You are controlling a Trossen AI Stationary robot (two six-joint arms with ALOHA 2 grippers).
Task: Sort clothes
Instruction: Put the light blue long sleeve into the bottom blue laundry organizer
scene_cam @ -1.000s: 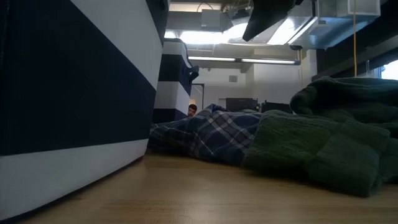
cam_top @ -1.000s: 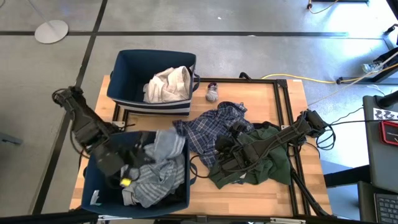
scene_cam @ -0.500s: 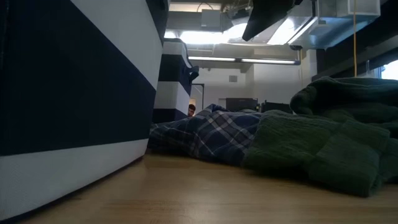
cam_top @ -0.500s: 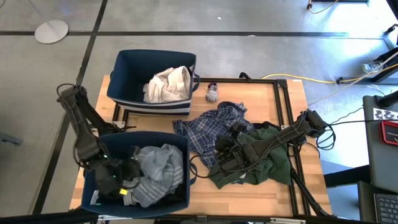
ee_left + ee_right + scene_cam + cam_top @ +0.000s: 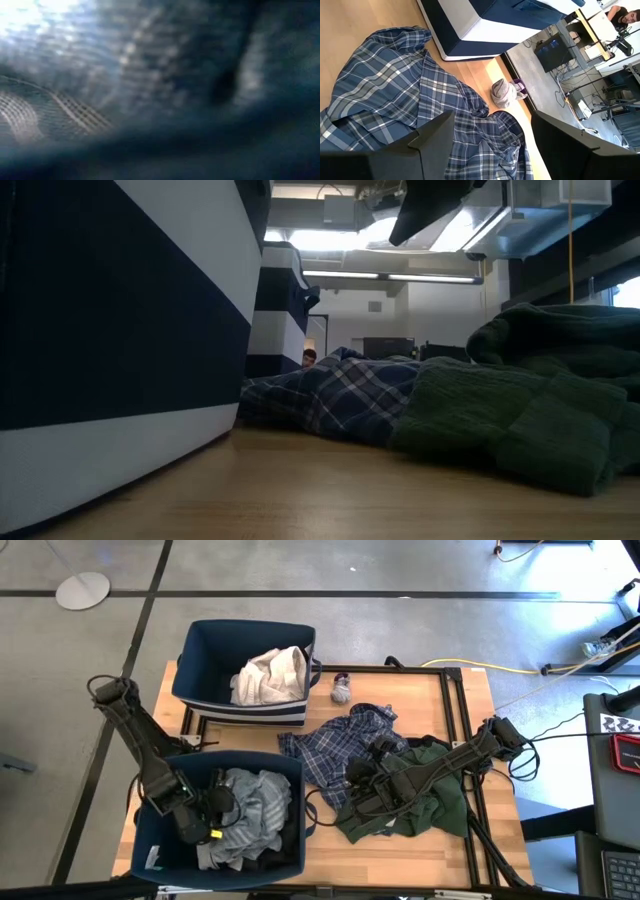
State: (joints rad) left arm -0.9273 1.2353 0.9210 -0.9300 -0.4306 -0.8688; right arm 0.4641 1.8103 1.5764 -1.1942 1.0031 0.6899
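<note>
High view: left gripper (image 5: 205,823) sunk into the near navy fabric bin (image 5: 150,840), right on the crumpled grey-blue striped garment (image 5: 250,812); cannot tell whether those fingers grip or gape. Right gripper (image 5: 362,783) poised over the wooden bench (image 5: 400,860), fingers spread wide and empty, at the seam where the rumpled blue plaid shirt (image 5: 335,745) meets the dark green garment (image 5: 430,795). Plaid shirt directly ahead of those fingers, sprawling toward the far bin; right arm clearly nearer.

Right wrist view: plaid folds between the fingers, small grey-purple sock (image 5: 502,93) beyond. Left wrist view: only blurred cloth pressed close. White garment (image 5: 270,675) in the far bin.
</note>
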